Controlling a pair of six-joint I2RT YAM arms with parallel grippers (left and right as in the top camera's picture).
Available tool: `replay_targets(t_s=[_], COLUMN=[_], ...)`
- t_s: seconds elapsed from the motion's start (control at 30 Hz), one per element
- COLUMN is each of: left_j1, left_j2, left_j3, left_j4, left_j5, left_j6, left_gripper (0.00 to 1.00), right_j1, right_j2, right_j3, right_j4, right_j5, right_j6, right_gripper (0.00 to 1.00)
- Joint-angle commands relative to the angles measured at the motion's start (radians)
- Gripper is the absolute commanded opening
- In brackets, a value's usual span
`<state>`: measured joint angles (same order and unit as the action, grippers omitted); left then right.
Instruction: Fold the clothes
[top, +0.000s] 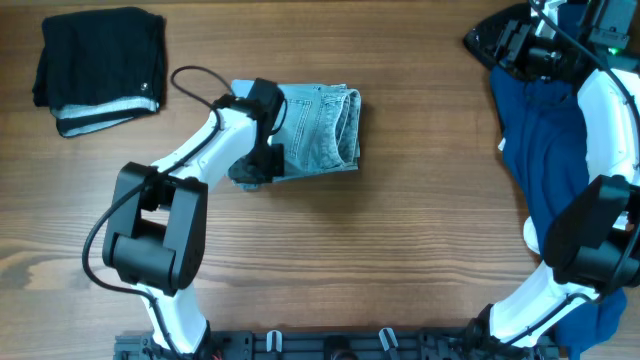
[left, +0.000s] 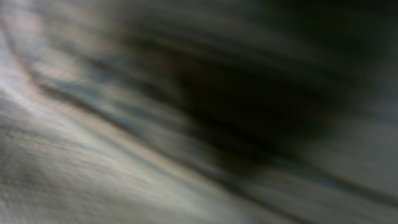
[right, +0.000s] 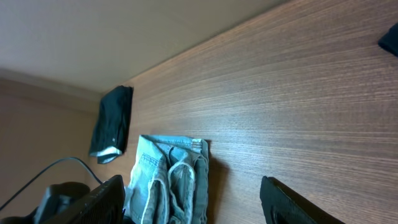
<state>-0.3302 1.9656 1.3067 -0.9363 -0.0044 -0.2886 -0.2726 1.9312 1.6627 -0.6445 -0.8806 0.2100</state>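
Note:
The light-blue denim shorts (top: 322, 130) lie folded into a compact block on the wooden table, left of centre towards the back. They also show in the right wrist view (right: 171, 180). My left gripper (top: 262, 140) sits low at the shorts' left edge. Its wrist view shows only blurred pale cloth (left: 93, 174) pressed close, and the jaws are hidden. My right gripper (top: 530, 45) is at the far right back, open wide and empty (right: 193, 196), well away from the shorts. A navy-blue garment (top: 545, 150) lies crumpled under the right arm.
A folded black garment with a white one under it (top: 100, 70) lies at the back left corner, also seen in the right wrist view (right: 112, 124). A black cable (top: 195, 80) loops from the left arm. Bare wood table (top: 400, 250).

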Motion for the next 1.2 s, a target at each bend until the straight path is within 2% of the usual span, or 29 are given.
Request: replay_targets(t_s=[0.0, 0.1, 0.17, 0.3, 0.33, 0.4, 0.47, 0.57, 0.6, 0.7, 0.83, 0.93, 1.03, 1.17], left_j1=[0.077, 0.148, 0.19, 0.237, 0.238, 0.217, 0.174, 0.079, 0.031, -0.04, -0.091, -0.143, -0.185, -0.193], left_j2=[0.006, 0.006, 0.006, 0.005, 0.003, -0.027, -0.089, -0.237, -0.296, -0.33, -0.249, -0.19, -0.158, -0.152], left_j3=[-0.131, -0.163, -0.163, -0.162, -0.154, -0.098, -0.046, -0.019, -0.019, -0.019, -0.019, -0.019, -0.019, -0.019], left_j4=[0.14, 0.257, 0.35, 0.49, 0.514, 0.478, 0.415, 0.381, 0.386, 0.399, 0.406, 0.431, 0.431, 0.393], left_j5=[-0.235, -0.282, -0.301, -0.413, -0.412, -0.412, -0.404, -0.302, -0.268, -0.264, -0.083, -0.08, -0.008, -0.003], left_j6=[-0.064, -0.063, -0.056, -0.053, -0.008, 0.069, 0.09, 0.233, 0.298, 0.361, 0.364, 0.374, 0.417, 0.439], left_gripper=[0.05, 0.05, 0.19, 0.34, 0.49, 0.69, 0.76, 0.98, 1.0, 1.0, 1.0, 1.0, 1.0, 1.0], right_j1=[0.009, 0.014, 0.025, 0.027, 0.027, 0.027, 0.027, 0.027, 0.027, 0.027, 0.027, 0.027, 0.027, 0.027], right_j2=[0.014, 0.014, 0.014, 0.014, 0.014, 0.014, 0.014, 0.014, 0.014, 0.014, 0.014, 0.014, 0.014, 0.014], right_j3=[-0.002, -0.002, -0.002, -0.002, -0.002, -0.002, -0.002, -0.002, -0.002, -0.002, -0.002, -0.002, -0.002, -0.002], right_j4=[-0.001, 0.0, 0.0, 0.0, 0.0, -0.001, -0.004, -0.004, -0.005, -0.005, -0.008, -0.008, -0.008, -0.008], right_j5=[0.019, 0.031, 0.054, 0.054, 0.054, 0.053, 0.053, 0.053, 0.053, 0.053, 0.049, 0.049, 0.05, 0.05], right_j6=[-0.024, -0.024, -0.024, -0.024, -0.023, -0.016, -0.012, 0.0, 0.0, 0.0, 0.0, 0.0, 0.0, 0.0], right_gripper=[0.7, 0.71, 0.71, 0.71, 0.71, 0.71, 0.71, 0.71, 0.72, 0.72, 0.72, 0.72, 0.72, 0.72])
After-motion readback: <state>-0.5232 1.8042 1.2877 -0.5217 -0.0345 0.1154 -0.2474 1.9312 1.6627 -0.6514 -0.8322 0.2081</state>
